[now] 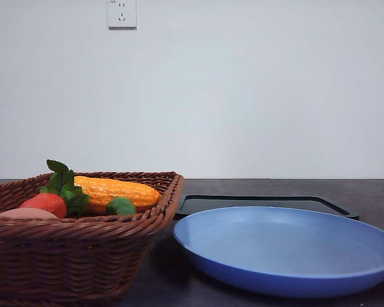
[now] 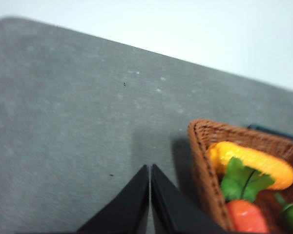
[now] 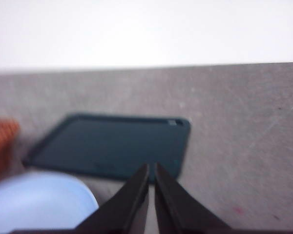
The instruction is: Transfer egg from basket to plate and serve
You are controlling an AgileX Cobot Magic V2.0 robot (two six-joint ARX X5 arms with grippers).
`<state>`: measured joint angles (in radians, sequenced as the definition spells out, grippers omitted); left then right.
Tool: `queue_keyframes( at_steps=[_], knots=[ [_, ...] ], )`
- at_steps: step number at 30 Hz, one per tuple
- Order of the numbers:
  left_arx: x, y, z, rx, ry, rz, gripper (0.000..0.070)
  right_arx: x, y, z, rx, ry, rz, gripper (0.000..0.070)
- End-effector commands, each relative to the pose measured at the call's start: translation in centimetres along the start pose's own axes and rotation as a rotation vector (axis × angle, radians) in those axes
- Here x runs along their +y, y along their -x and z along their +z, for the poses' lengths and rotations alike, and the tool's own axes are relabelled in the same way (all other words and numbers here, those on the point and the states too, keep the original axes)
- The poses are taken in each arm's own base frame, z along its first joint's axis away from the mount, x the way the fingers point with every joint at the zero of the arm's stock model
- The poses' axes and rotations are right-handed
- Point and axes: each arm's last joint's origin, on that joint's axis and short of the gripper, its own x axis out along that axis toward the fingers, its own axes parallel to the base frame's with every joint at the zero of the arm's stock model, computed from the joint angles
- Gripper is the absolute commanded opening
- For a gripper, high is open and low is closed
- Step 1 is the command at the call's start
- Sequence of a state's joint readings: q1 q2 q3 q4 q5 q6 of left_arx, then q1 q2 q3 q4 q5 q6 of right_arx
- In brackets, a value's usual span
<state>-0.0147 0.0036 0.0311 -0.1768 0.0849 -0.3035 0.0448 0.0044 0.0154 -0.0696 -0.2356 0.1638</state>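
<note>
The pinkish-brown egg (image 1: 25, 213) lies at the near left inside the brown wicker basket (image 1: 77, 256), its top just showing over the rim. The wide blue plate (image 1: 288, 252) sits on the table to the basket's right. My left gripper (image 2: 150, 170) is shut with nothing in it, above bare grey table just outside the basket (image 2: 205, 165). My right gripper (image 3: 152, 169) is also shut and empty, hovering short of the black tray (image 3: 112, 146), with the plate (image 3: 39, 204) beside it.
In the basket lie an orange-red carrot with green leaves (image 1: 51, 199), a yellow corn cob (image 1: 118, 190) and a small green vegetable (image 1: 121, 206). A flat black tray (image 1: 262, 203) lies behind the plate. A white wall backs the dark grey table.
</note>
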Motion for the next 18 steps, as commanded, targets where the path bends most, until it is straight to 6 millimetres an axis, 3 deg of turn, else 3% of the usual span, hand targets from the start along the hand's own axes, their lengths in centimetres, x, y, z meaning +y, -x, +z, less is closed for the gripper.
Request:
queue_keyframes(
  at_steps=[1,8,18],
  knots=[
    [0.2,-0.2,-0.7,0.027,0.155,-0.003,0.0,0.0,0.0,0.2,-0.036,-0.17,0.013,0.0],
    [0.1,-0.2,-0.7,0.037,0.258,-0.016,0.0,0.2,0.1,1.2,-0.122,-0.23,0.041,0.0],
    [-1.0,0.5,1.6,0.072,0.269,-0.146,0.0,0.6,0.8,2.6,0.046,-0.304,-0.006,0.0]
  ],
)
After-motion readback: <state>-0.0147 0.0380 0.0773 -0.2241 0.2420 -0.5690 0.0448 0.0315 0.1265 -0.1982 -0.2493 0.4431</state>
